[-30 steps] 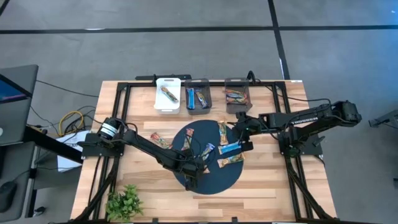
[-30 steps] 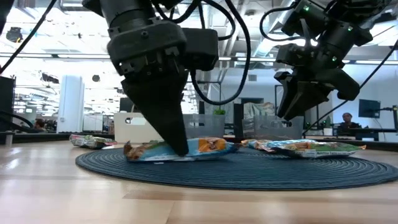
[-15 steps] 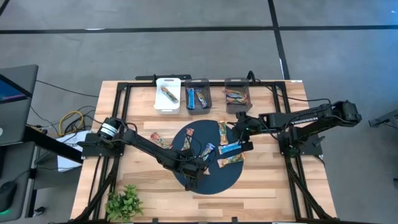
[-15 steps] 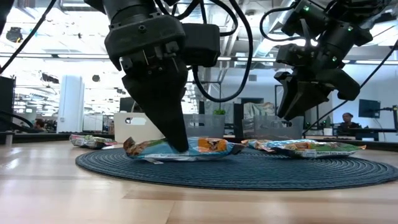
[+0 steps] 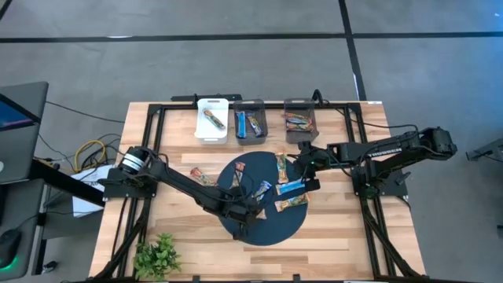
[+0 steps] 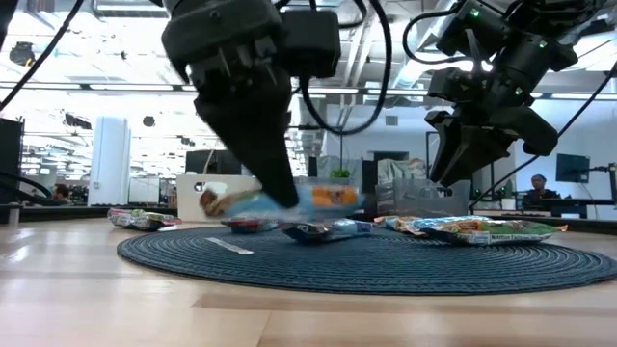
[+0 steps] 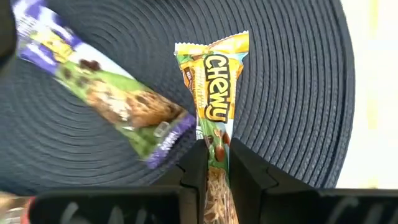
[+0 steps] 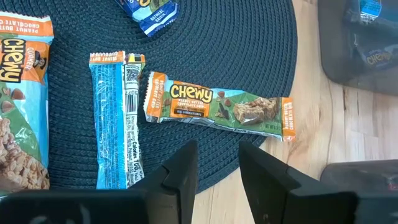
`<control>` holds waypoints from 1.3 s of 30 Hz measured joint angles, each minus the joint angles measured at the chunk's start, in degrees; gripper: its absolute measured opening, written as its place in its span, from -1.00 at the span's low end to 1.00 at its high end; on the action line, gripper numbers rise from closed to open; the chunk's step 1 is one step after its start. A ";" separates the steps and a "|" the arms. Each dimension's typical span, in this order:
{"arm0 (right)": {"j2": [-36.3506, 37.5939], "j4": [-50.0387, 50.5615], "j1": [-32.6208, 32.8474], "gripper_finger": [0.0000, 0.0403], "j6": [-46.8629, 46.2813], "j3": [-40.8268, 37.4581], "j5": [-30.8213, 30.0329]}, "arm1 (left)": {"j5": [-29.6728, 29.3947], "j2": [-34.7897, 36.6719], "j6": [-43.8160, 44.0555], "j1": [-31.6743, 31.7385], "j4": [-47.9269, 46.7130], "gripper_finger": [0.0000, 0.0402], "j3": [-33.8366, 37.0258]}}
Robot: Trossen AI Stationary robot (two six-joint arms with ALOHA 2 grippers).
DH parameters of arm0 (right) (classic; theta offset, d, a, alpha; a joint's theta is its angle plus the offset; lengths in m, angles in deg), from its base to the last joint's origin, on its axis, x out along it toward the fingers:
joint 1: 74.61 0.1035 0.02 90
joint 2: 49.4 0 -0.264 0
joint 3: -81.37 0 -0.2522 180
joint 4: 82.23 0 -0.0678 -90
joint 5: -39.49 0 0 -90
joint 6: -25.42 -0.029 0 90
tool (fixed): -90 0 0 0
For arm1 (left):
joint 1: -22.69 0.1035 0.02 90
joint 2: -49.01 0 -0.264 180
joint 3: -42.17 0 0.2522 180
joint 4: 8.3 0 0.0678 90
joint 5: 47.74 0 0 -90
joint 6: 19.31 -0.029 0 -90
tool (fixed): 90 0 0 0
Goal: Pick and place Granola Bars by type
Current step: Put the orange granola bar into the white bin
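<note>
A granola bar in a yellow-green wrapper [image 7: 214, 93] hangs above the dark round mat [image 5: 271, 228], with my left gripper [image 7: 214, 152] shut on it. In the low view the bar [image 6: 318, 200] floats level over the mat. A purple-wrapped bar [image 7: 106, 99] lies on the mat beside it. My right gripper [image 5: 307, 171] stands open above the mat's right part. An orange-and-green bar [image 8: 217, 109] and a blue bar [image 8: 115, 121] lie flat on the mat just beyond its fingers. My left gripper pinches the yellow-green bar between its two fingers, at the bar's two long edges [image 7: 216, 140] about midway along. The fingers [image 6: 275, 164] come from above, slanting down, and lie across the bar. The bar hangs roughly level and clear of the mat.
A white tray [image 5: 212, 130] and two dark bins [image 5: 251, 134] [image 5: 299, 130], each with bars inside, line the far edge. More bars lie on the mat, and one [image 5: 203, 178] on the wood to its left. A small green plant [image 5: 157, 253] stands at the near left.
My left gripper has risen with the yellow-green bar. A second ago the bar lay flat on the mat under the fingers; then its one end came up, and now the whole bar hangs clear. A bar lying farther back on the mat shows beneath it.
</note>
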 joint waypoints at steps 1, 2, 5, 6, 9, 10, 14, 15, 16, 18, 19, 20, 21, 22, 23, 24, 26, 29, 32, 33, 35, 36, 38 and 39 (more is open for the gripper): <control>0.00 0.00 0.02 -0.45 0.00 0.00 0.00 | -0.69 0.66 -0.29 0.00 -0.13 -0.80 0.00; 0.00 0.02 0.02 -0.45 -0.04 0.00 0.00 | -1.62 1.49 -0.50 0.00 -0.47 -0.80 0.00; 0.00 0.02 0.04 -0.45 -0.04 0.00 0.00 | -6.74 4.55 -0.60 0.00 -2.28 -0.81 0.00; 0.00 0.00 0.04 -0.45 -0.04 0.00 0.00 | -9.44 5.80 -0.60 -0.02 -3.24 -0.81 0.00; 0.00 -0.02 0.04 -0.45 -0.05 0.00 0.00 | -20.11 9.80 -0.10 0.29 -8.07 -0.81 -0.04; 0.00 -0.03 0.04 -0.45 -0.09 0.00 0.00 | -24.46 11.03 0.58 0.67 -10.63 -0.81 -0.04; 0.00 -0.53 0.04 -0.45 -0.09 0.00 0.00 | -40.82 15.34 4.79 3.62 -22.39 -0.81 -0.04; 0.00 -0.57 0.04 -0.45 -0.09 0.00 0.00 | -44.11 16.22 6.27 4.73 -25.50 -0.81 -0.04; 0.00 -0.57 0.04 -0.45 -0.10 0.00 0.00 | -46.99 16.87 7.75 6.06 -28.95 -0.81 -0.04; 0.00 -0.62 0.02 -0.45 -0.09 0.00 0.00 | -50.56 17.97 9.69 9.40 -35.06 -0.81 -0.04; 0.00 -0.61 0.04 -0.45 -0.11 0.00 0.00 | -51.59 18.29 10.20 11.30 -36.97 -0.80 -0.04; 0.00 -0.63 0.02 -0.45 -0.11 0.00 0.00 | -51.99 18.56 10.33 13.47 -38.39 -0.79 -0.04; 0.00 -0.63 0.02 -0.45 -0.11 0.00 0.00 | -51.88 18.70 10.32 15.66 -39.51 -0.78 -0.04; 0.00 -0.63 0.04 -0.45 -0.12 0.00 0.00 | -51.75 18.72 10.16 17.87 -40.09 -0.77 -0.02; 0.00 -0.63 0.03 -0.45 -0.15 0.00 0.00 | -51.28 18.72 9.62 20.15 -39.99 -0.76 -0.02; 0.00 -0.63 0.02 -0.45 -0.15 0.00 0.00 | -50.34 18.72 8.98 22.42 -39.81 -0.76 -0.02; 0.00 -0.61 0.04 -0.45 -0.18 0.00 0.00 | -47.84 18.72 6.37 27.04 -38.52 -0.75 0.25; 0.00 -0.57 0.02 -0.45 -0.59 0.00 0.02 | -43.62 18.72 0.24 33.33 -33.54 -0.75 1.61; 0.00 -0.52 0.03 -0.45 -0.61 0.00 0.02 | -38.37 18.72 -4.92 38.64 -29.09 -0.74 2.40; 0.00 -0.52 0.04 -0.45 -0.61 0.00 0.02 | -36.21 18.72 -6.63 40.26 -27.62 -0.74 2.60; 0.00 -0.50 0.02 -0.45 -0.61 0.00 0.02 | -31.77 18.72 -9.75 43.30 -24.98 -0.74 2.87; 0.00 -0.50 0.02 -0.45 -0.63 0.00 0.02 | -29.79 18.72 -11.18 44.72 -23.94 -0.74 2.90; 0.00 -0.50 0.02 -0.45 -0.63 0.00 0.02 | -26.54 18.72 -13.61 47.21 -22.46 -0.73 2.91; 0.00 -0.50 0.02 -0.45 -0.63 0.00 0.02 | -25.44 18.72 -14.44 48.30 -21.88 -0.70 2.91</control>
